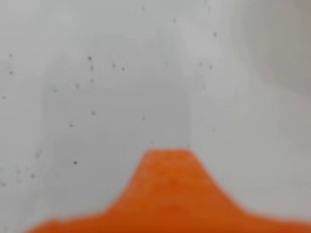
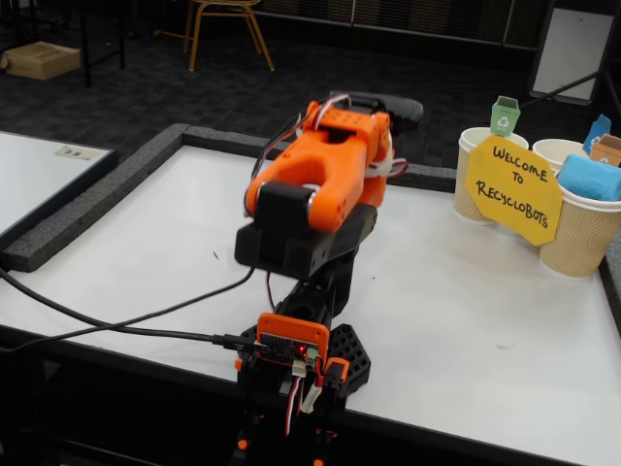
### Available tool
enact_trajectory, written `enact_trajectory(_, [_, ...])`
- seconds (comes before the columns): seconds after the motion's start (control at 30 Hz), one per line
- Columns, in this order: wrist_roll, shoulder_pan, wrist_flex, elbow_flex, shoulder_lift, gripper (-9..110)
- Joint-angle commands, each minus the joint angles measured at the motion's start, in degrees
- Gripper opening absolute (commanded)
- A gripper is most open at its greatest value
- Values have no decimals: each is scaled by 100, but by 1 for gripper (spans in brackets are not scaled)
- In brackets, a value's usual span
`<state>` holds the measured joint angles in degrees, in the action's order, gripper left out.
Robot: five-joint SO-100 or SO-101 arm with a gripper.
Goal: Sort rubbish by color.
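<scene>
Our claw (image 1: 167, 194) shows in the wrist view only as a blurred orange tip over bare white worktop (image 1: 97, 73); in the fixed view the folded arm (image 2: 315, 189) hides it, so we cannot tell how far it is open, and we see nothing in its grip. We judge that we sit between steps: the arm is tucked over its base (image 2: 296, 354) at the near edge of the worktop, with no wad below the wrist camera. Beyond the base, to the right in the fixed view, stand the beige cups (image 2: 582, 233) behind the yellow sign (image 2: 514, 189). The blue wad (image 2: 590, 178) already rests in the right-hand cup, just right of the sign. We see no green or orange wad on the worktop. The next move calls for finding any remaining wad first, then reaching out from the base toward it.
</scene>
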<state>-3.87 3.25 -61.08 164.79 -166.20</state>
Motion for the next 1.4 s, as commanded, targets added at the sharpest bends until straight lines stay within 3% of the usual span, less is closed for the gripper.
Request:
enact_trajectory(0.0, [114,-26,246,114,-589,2])
enact_trajectory(0.47, [114,-202,-492,888,-2215,1])
enact_trajectory(1.37, [79,-325,-817,809,-2206,0])
